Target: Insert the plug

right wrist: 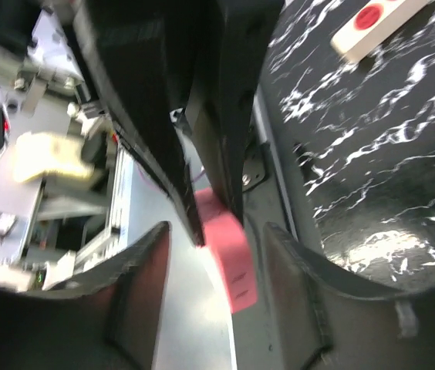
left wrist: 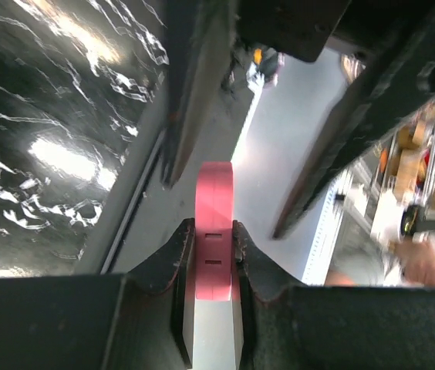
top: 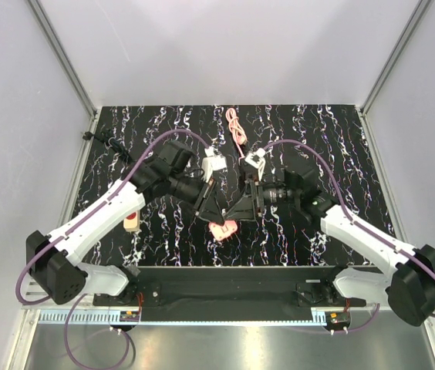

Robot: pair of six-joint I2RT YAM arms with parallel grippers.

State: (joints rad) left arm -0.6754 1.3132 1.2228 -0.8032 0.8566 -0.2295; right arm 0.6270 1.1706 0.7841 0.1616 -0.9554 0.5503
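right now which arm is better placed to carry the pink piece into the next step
Left: the left fingers are shut on the pink piece; the right fingers stand open either side, not gripping it.

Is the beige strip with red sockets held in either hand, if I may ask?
No, the beige strip lies flat on the table beside the left forearm, nothing gripping it.

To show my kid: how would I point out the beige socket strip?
On the left side of the black marbled table, look under the left arm. The beige strip peeks out there; red round sockets set it apart from the pink plug held mid-table.
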